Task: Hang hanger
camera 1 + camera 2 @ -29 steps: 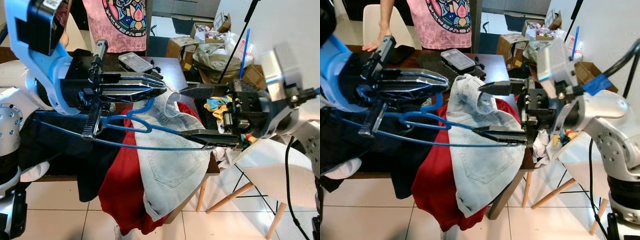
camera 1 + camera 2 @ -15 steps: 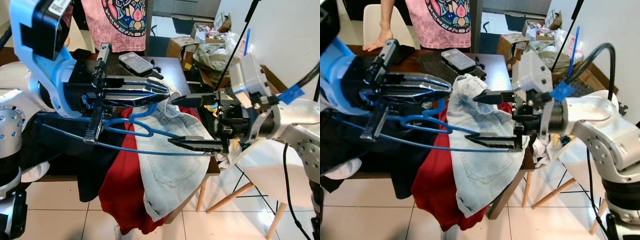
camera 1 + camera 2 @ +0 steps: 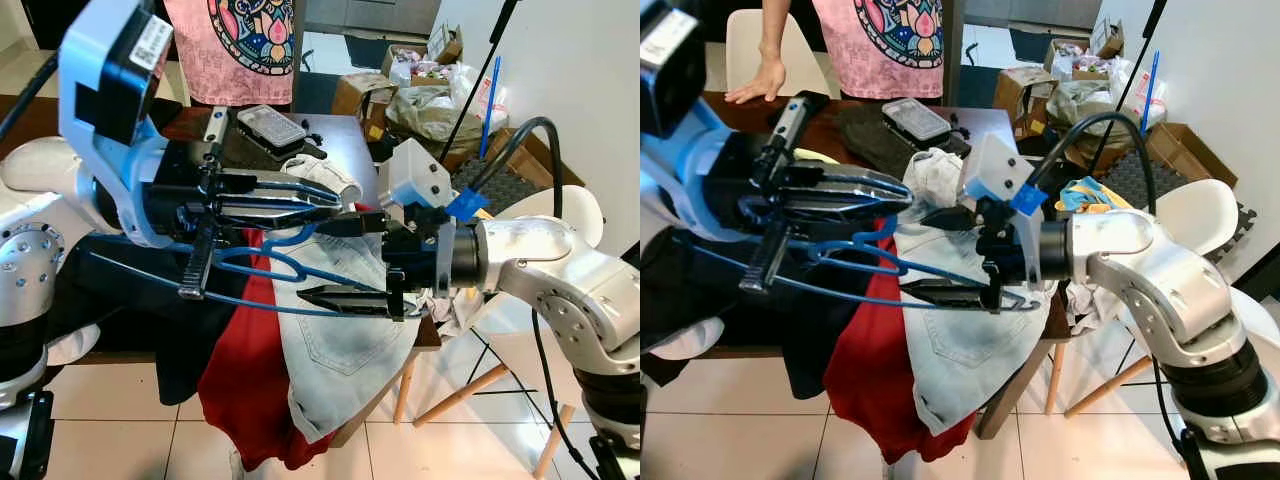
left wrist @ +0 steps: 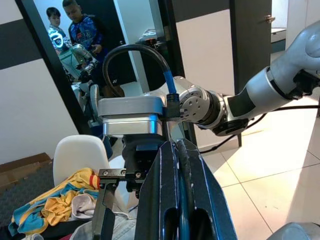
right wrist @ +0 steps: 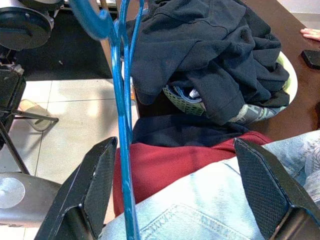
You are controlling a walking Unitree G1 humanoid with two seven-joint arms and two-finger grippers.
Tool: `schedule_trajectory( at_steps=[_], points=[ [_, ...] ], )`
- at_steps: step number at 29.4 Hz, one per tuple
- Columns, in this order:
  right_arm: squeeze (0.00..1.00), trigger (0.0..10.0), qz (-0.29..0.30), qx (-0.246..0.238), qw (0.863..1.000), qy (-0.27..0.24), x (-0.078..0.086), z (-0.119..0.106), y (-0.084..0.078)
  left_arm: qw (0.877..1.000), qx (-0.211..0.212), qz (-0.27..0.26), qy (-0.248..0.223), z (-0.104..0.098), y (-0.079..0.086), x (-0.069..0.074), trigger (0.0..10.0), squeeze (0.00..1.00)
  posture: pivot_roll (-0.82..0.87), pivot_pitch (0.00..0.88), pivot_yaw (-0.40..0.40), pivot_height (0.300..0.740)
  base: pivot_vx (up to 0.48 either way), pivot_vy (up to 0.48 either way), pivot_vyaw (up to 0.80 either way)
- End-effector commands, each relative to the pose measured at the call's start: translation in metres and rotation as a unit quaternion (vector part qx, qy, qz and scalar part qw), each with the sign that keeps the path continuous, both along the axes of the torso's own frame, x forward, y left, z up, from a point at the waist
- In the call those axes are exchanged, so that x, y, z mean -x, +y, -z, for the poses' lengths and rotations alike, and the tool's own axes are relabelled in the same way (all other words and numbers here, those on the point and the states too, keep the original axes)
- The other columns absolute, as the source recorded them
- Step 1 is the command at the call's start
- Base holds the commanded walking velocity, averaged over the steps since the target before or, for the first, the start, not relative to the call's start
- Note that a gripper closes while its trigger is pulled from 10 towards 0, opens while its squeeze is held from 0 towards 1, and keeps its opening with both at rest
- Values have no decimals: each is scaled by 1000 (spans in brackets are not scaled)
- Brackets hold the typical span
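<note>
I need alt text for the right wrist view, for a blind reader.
A blue wire hanger hangs upright beside one of the right gripper's open jaws. Below lie pale jeans, a red garment and a dark garment on a table.

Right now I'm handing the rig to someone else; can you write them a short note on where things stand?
Left gripper: shut on the blue hanger, held above the table.
Right gripper: open, fingers on either side of the hanger's far end, not gripping.
Jeans, a red garment and dark clothes lie on the table.
Done: hanger lifted.
Left: hang it.
</note>
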State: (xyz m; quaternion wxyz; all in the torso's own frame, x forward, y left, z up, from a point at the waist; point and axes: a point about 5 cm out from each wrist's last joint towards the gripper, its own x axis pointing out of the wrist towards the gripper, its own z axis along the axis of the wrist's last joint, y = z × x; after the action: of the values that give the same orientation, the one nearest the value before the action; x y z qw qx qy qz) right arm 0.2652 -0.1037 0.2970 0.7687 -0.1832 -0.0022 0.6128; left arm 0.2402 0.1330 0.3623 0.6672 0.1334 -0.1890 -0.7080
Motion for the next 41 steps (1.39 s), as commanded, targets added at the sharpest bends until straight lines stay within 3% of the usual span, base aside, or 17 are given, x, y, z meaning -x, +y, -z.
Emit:
schedule_trajectory(
  at_steps=[1, 9, 10, 11, 12, 14, 37, 41],
  points=[
    [0, 10000, -9, 5, 1000, 1, 3, -1, 4, 1000, -11, 3, -11, 2, -2, 2, 10000, 0, 155, 97, -65, 740, 0, 0, 0],
    [0, 10000, -22, -20, 999, 15, 5, -2, 9, 1000, -12, 1, -16, 5, -4, 1, 10000, 0, 153, 95, -66, 740, 0, 0, 0],
    [0, 8902, -23, -19, 999, 15, 5, -2, 9, 1000, -13, 1, -17, 6, -4, 1, 10000, 0, 153, 95, -66, 740, 0, 0, 0],
    [0, 6941, -22, -17, 999, 15, 5, -2, 8, 1000, -14, 1, -18, 6, -4, 1, 10000, 0, 153, 95, -66, 740, 0, 0, 0],
    [0, 6941, -22, -17, 999, 15, 5, -2, 8, 1000, -14, 1, -18, 6, -4, 1, 10000, 0, 153, 95, -66, 740, 0, 0, 0],
    [0, 235, -22, -15, 999, 19, 5, 0, 8, 1000, -14, 0, -20, 5, -4, 1, 10000, 0, 153, 93, -67, 740, 0, 0, 0],
    [0, 0, -19, -15, 999, 26, 4, 3, 11, 999, -16, -10, -35, 9, -8, -3, 10000, 0, 155, 91, -63, 740, 0, 0, 0],
    [0, 0, -16, -17, 999, 26, 4, 3, 11, 1000, -12, -6, -17, 9, -7, -4, 10000, 0, 155, 93, -62, 740, 0, 0, 0]
  ],
)
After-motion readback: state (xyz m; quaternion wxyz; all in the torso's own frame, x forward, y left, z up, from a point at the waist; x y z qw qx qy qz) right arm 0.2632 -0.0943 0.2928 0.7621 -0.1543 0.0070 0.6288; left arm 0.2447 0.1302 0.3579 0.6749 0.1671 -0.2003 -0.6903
